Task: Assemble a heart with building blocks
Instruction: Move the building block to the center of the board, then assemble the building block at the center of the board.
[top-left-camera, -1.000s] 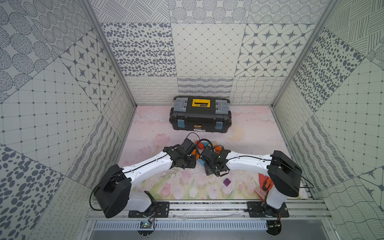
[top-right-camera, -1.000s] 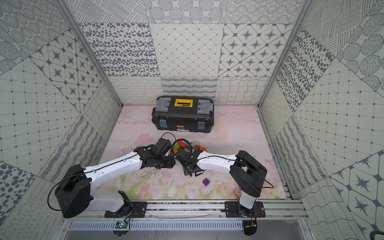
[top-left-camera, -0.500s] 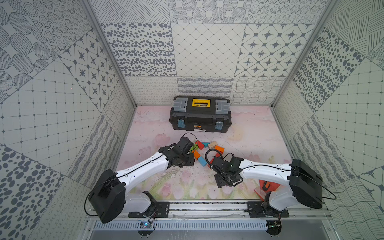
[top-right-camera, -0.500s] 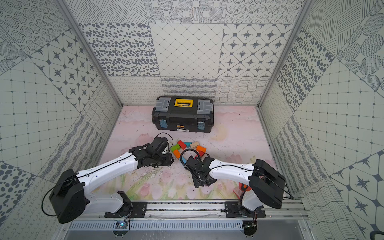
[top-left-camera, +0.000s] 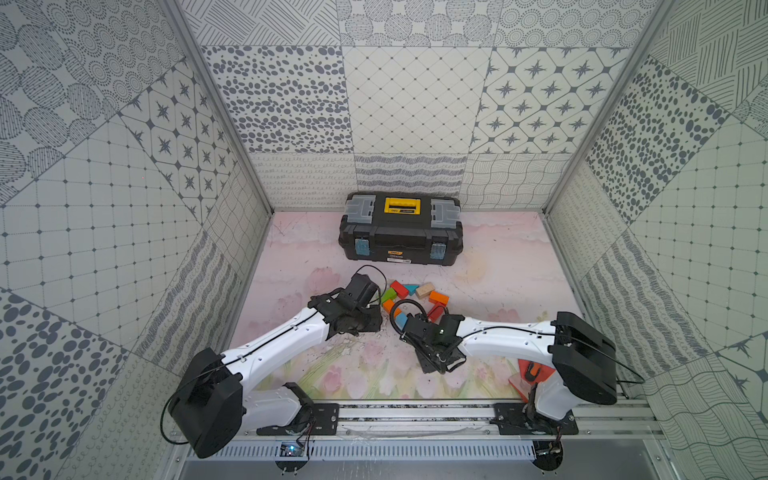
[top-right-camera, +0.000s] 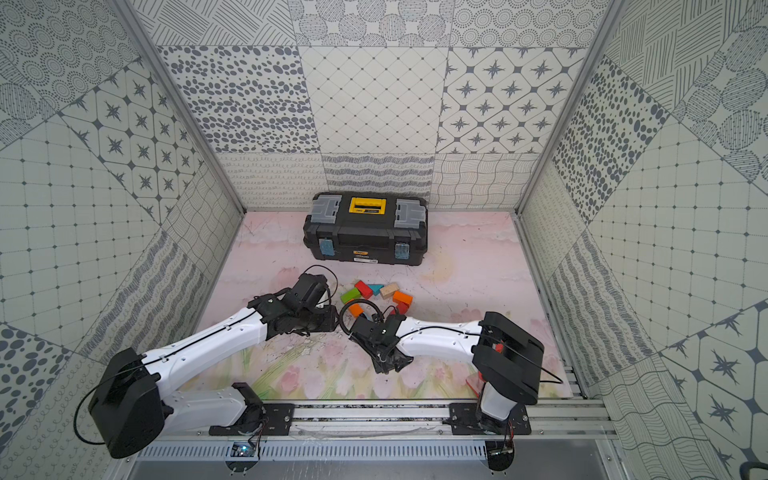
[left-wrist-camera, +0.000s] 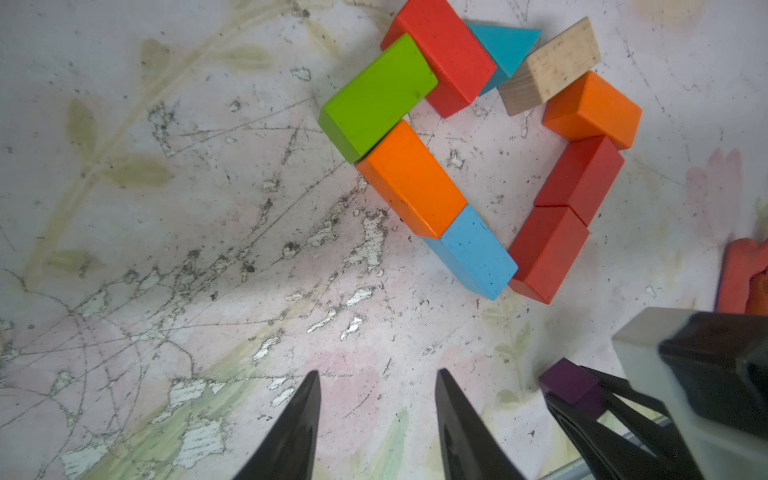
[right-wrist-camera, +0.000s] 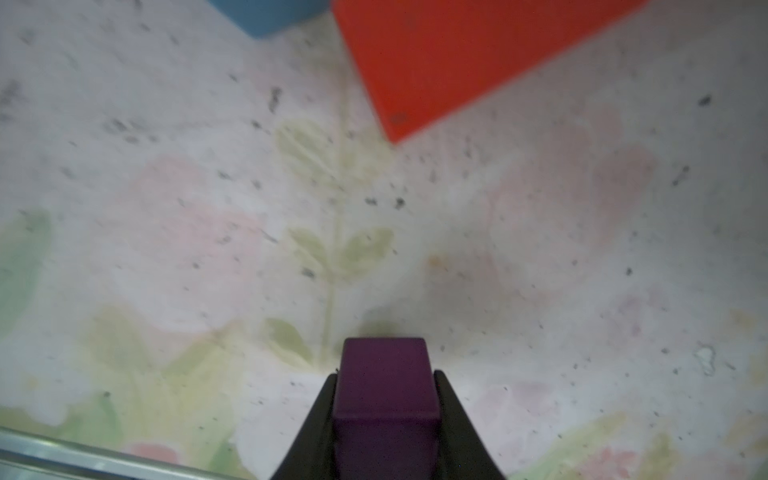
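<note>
Right tool (right-wrist-camera: 385, 376) tight on purple cube (right-wrist-camera: 386, 390); left tool (left-wrist-camera: 378, 374) apart, empty; glove (left-wrist-camera: 744, 274) nearby.

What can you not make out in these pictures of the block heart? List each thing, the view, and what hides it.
1. The purple cube, clamped in the right gripper: in both top views, hidden under the right arm.
2. The light blue brick: right wrist view, blurred, cut off by the frame edge.
3. The red-orange glove: left wrist view, cut by the edge; in both top views, partly behind the same arm.
</note>
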